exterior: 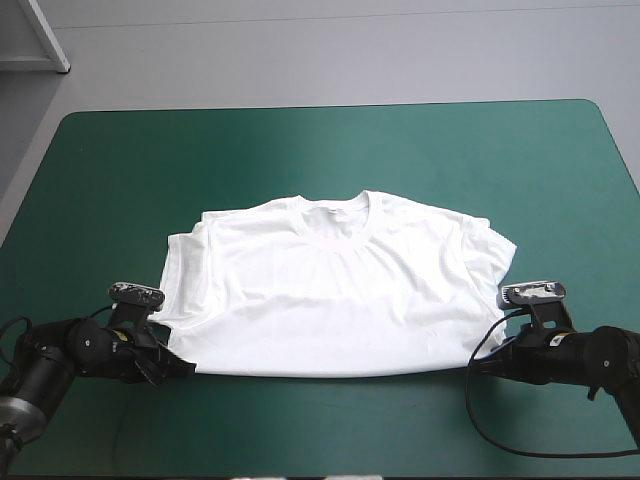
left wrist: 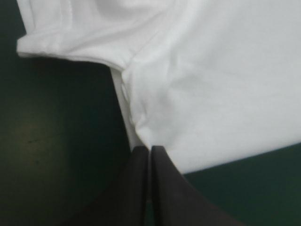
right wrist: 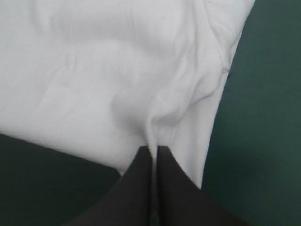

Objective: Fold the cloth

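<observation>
While the left gripper (left wrist: 150,149) clamps, all but closed, on the near left corner of the T-shirt (exterior: 335,290), the right gripper (right wrist: 156,149) clamps likewise on its near right corner. The white shirt lies flat mid-table on the teal-green cover (exterior: 130,150), collar toward the far edge.

The 2 arms were mostly black. The left arm (exterior: 75,350) was built of rounded, drum-like segments with a matt finish, and its link at the near left corner of the scene turned to a greyer, shinier cylinder. The right arm (exterior: 600,362) showed the same dark, rounded housings. The left gripper (left wrist: 150,149) had 2 broad black fingers (left wrist: 134,188), smooth and unmarked, curved like fins and narrowing toward the tips. The right gripper (right wrist: 155,148) looked the same.
</observation>
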Robot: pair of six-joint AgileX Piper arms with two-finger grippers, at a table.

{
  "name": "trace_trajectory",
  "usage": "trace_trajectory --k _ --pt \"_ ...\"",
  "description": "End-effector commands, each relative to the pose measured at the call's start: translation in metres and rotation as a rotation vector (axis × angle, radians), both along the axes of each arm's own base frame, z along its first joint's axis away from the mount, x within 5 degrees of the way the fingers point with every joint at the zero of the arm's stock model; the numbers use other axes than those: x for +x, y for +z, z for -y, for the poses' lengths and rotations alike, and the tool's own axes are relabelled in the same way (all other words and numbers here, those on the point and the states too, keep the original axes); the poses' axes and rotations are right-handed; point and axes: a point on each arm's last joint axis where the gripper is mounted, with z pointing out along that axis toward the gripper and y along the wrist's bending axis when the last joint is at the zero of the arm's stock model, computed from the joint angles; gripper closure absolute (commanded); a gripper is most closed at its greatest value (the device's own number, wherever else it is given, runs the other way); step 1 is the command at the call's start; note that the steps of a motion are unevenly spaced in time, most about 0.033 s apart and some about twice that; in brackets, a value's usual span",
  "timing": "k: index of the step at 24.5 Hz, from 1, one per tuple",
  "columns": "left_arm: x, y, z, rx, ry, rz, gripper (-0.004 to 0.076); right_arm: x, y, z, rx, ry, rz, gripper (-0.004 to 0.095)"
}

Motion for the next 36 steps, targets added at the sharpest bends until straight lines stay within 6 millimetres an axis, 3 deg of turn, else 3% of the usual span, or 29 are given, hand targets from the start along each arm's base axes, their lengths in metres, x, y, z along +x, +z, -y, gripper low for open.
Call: trace_trajectory --k 1,3,7,10,13,16,18,19,25,28,33,36 --pt "0.004 0.01 0.001 -0.021 0.02 0.061 0.0705 0.002 0.011 0.001 0.016 -0.028 0.057 0.09" --pt "0.004 0.01 0.001 -0.027 0.023 0.063 0.0705 0.001 0.01 0.001 0.016 -0.026 0.053 0.082" --pt "0.004 0.01 0.002 -0.038 0.023 0.064 0.0705 -0.001 0.01 0.0 0.023 -0.024 0.026 0.0532" --pt "0.004 0.01 0.002 -0.038 0.022 0.064 0.0704 -0.003 0.009 0.0 0.032 -0.03 0.0 0.0387" --pt "0.005 0.013 0.002 -0.038 0.023 0.084 0.0667 0.0 0.012 0.0 0.035 -0.042 0.023 0.0392" --pt "0.008 0.027 0.002 -0.041 0.028 0.16 0.0563 0.006 0.027 0.001 0.032 -0.05 0.095 0.0394" --pt "0.013 0.04 0.002 -0.045 0.036 0.222 0.0496 0.012 0.042 0.001 0.03 -0.057 0.162 0.0395" --pt "0.019 0.057 0.002 -0.05 0.046 0.298 0.044 0.018 0.06 0.002 0.032 -0.066 0.242 0.0395" --pt "0.039 0.098 -0.001 -0.133 0.193 0.515 0.0381 0.029 0.116 0.006 0.012 -0.095 0.49 0.0395" --pt "0.064 0.086 -0.002 -0.15 0.256 0.463 0.0381 0.03 0.133 0.007 0.01 -0.111 0.558 0.0396" --pt "0.098 0.044 -0.038 -0.174 0.461 0.316 0.0381 0.029 0.131 0.007 0.005 -0.097 0.534 0.0399" --pt "0.109 0.023 -0.043 -0.17 0.42 0.242 0.0381 0.029 0.131 0.007 0.0 -0.093 0.539 0.0399"
